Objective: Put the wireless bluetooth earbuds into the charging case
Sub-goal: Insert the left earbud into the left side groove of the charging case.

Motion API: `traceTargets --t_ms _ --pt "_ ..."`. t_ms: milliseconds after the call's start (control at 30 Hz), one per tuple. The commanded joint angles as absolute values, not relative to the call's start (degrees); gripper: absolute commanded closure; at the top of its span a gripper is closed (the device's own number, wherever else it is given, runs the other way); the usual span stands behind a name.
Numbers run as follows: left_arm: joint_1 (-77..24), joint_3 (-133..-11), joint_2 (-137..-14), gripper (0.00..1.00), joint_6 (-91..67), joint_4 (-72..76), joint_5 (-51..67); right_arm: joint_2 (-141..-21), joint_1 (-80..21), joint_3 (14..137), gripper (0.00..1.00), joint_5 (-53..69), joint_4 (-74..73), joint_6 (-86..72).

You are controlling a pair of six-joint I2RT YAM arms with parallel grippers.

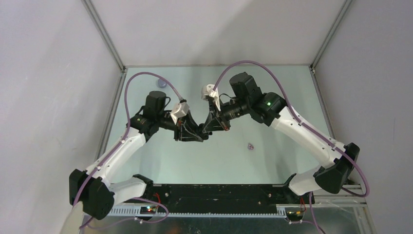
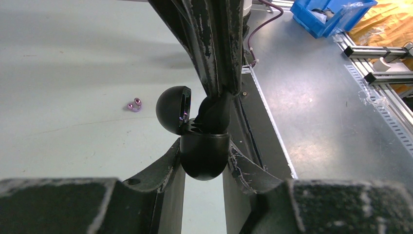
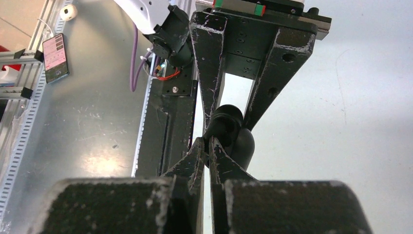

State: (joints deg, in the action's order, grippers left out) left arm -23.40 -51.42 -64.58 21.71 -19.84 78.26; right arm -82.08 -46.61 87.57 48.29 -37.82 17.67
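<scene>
My left gripper is shut on the charging case, a glossy black egg-shaped shell. Its lid is hinged open to the left. My right gripper comes in from the opposite side, shut, with its tips just outside the case's open mouth. The dark lump at those tips blends with the case, so I cannot make out a black earbud there. In the top view the two grippers meet over mid-table, left and right. Two lilac earbuds lie together on the table.
A small pale bluish object lies near the table's back left. Side walls with metal posts close in the pale green table. A black rail runs along the near edge between the arm bases.
</scene>
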Motion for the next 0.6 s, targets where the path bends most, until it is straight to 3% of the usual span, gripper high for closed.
traceTargets --t_ms 0,467,567 --pt "-23.76 -53.0 -63.87 1.0 23.18 -18.94 79.95 -82.58 -47.54 89.16 1.0 46.28 -36.08 17.92" --pt "-23.75 -53.18 -63.72 1.0 23.34 -19.32 80.42 -85.37 -51.47 89.72 1.0 39.02 -36.1 18.65" --pt "-23.8 -53.22 -63.65 1.0 23.49 -19.48 80.42 -85.08 -51.72 90.89 0.93 37.54 -37.45 19.49"
